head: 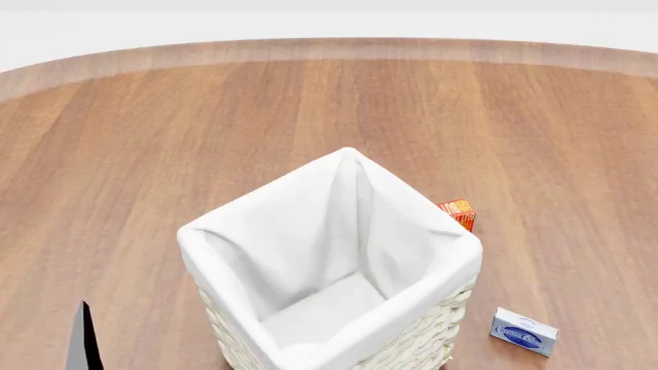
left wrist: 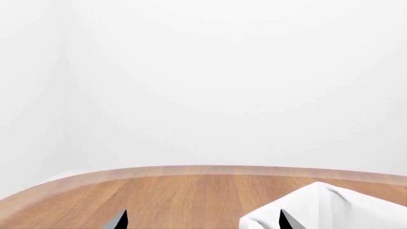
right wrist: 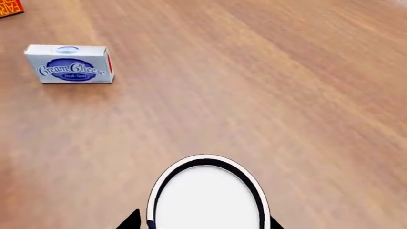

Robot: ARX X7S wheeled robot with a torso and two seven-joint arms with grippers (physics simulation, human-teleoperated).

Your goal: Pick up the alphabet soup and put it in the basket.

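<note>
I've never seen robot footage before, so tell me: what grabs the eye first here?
A tall wicker basket with white cloth lining dominates the middle of the round wooden table. Beside it lie a small blue-and-white cream cheese box and, half hidden behind it, an orange-red carton. The right tool's camera shows a can's white top close up.

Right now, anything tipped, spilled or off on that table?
Nothing stands out. The basket stands upright with its lining intact, the cream cheese box lies flat and undamaged, and the can's top shows between the right gripper's fingertips. No spills.
</note>
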